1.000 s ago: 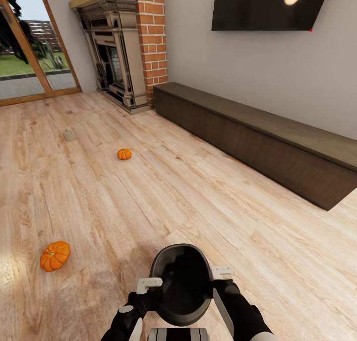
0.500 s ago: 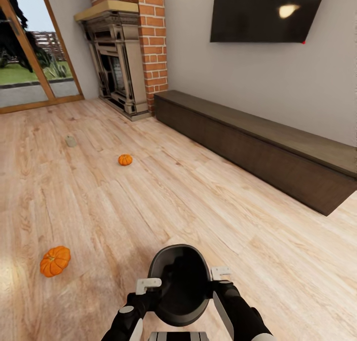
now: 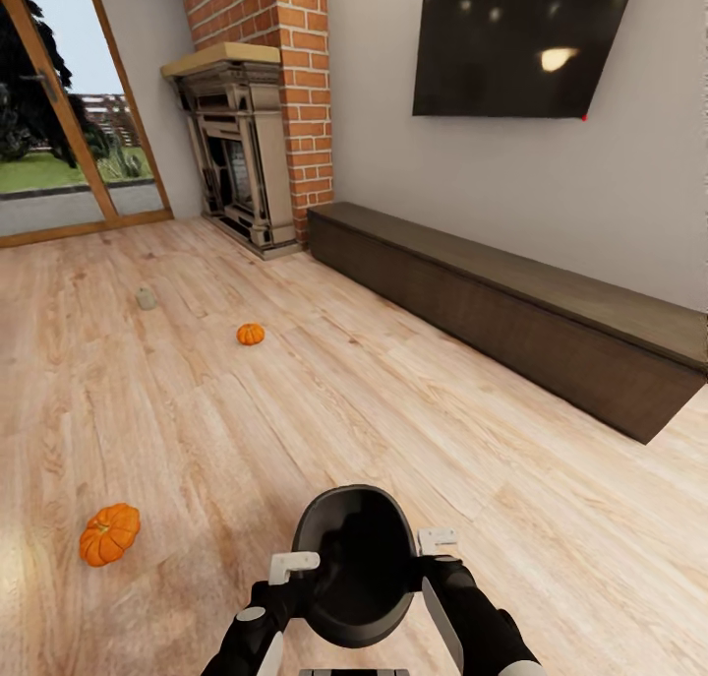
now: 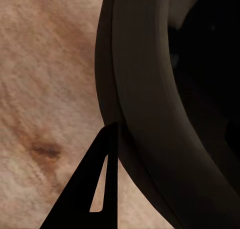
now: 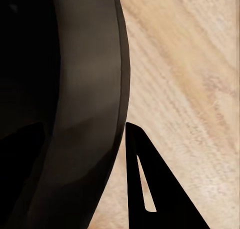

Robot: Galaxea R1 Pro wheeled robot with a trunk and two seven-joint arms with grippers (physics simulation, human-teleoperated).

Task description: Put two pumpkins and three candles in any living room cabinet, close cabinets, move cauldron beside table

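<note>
I have the cauldron point(image 3: 356, 563) carried low in front of me, one tool on each side of its rim. The left tool point(image 3: 295, 564) and the right tool point(image 3: 437, 539) both sit hard against the black wall; in the left wrist view one dark finger point(image 4: 95, 189) lies along the outside of the rim point(image 4: 145, 139), and the right wrist view shows the same on its side. The other finger of each is hidden, so I cannot tell how far either tool is open or whether it truly pinches the rim.

Nothing looks stowed yet. The larger pumpkin point(image 3: 108, 533) lies on the floor point(image 3: 324, 410) near me on my left, the smaller pumpkin point(image 3: 250, 334) farther out mid-floor, and one candle point(image 3: 146, 298) beyond it toward the glass door. The cabinet point(image 3: 511, 322) runs along the wall on my right, all fronts shut. I judge the task barely begun: five items left to put away, and the cauldron has no table beside it in what I can see.
</note>
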